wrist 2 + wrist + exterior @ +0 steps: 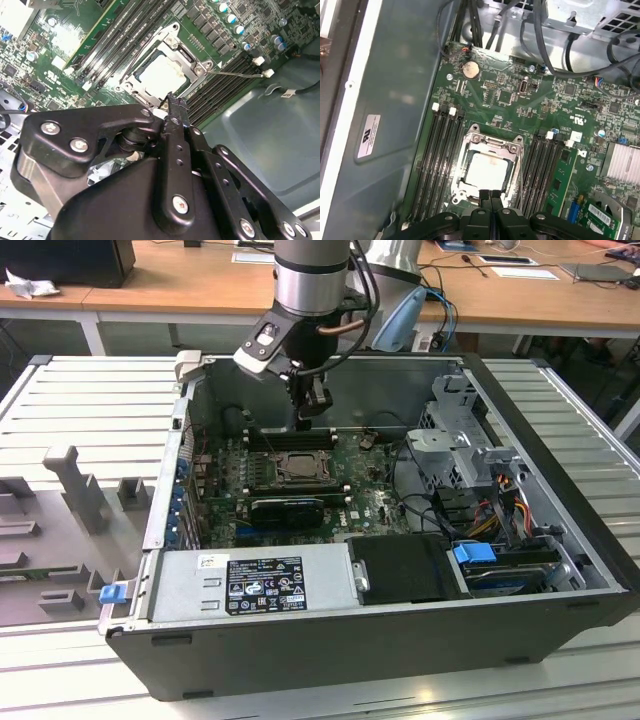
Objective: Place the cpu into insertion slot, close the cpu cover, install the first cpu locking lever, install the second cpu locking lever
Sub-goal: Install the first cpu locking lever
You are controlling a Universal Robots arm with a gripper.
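Sitting in the insertion slot [460,169], the cpu [487,170] shows a pale silvery-grey square top through the window of the cpu cover [492,145] lying flat over it. The gripper [490,193] hovers at the slot's edge, fingers pressed together, empty.

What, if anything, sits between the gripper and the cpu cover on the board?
Nothing visible does. In the first wrist view the gripper, fingers together, hangs at one edge of the cpu cover, which lies flat around the cpu; no cable crosses the gap.
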